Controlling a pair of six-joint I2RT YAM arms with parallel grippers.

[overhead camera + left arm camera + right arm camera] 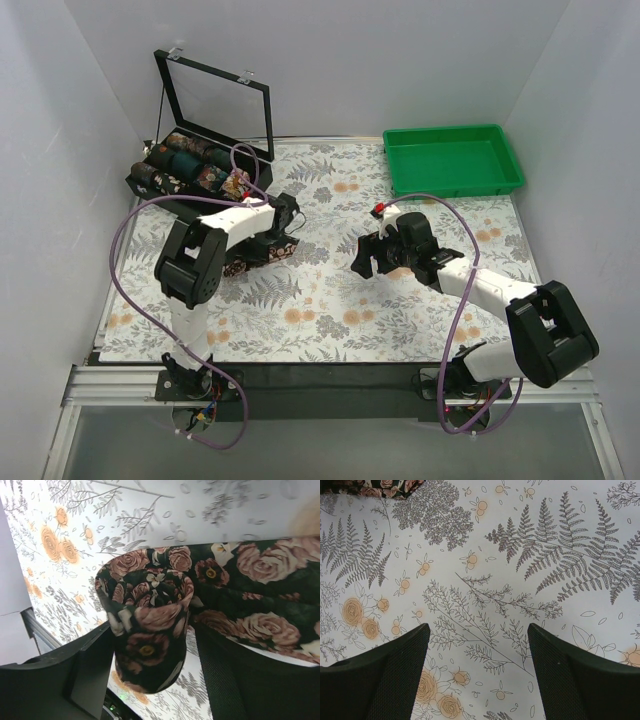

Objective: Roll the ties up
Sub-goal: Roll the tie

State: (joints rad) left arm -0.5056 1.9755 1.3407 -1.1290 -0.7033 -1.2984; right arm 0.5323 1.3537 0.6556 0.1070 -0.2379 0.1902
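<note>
Now — soft rose-print tie coil (147, 630) between parted left jaws; right jaws spread.

walls (330, 60): plain white matt panels at back, left and right, closing in the bench | bench (330, 300): covered by a pale cloth (485, 580) lying flat, printed with grey ferns and orange blossoms | near edge: silver metal rail (110, 386) beside a black strip | light: even, diffuse, soft shadows only

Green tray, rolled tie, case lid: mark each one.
Green tray (452, 160), top view, bare floor.
Rolled tie (149, 640), left wrist view, outer wrap.
Case lid (218, 105), top view, glass pane.
</note>
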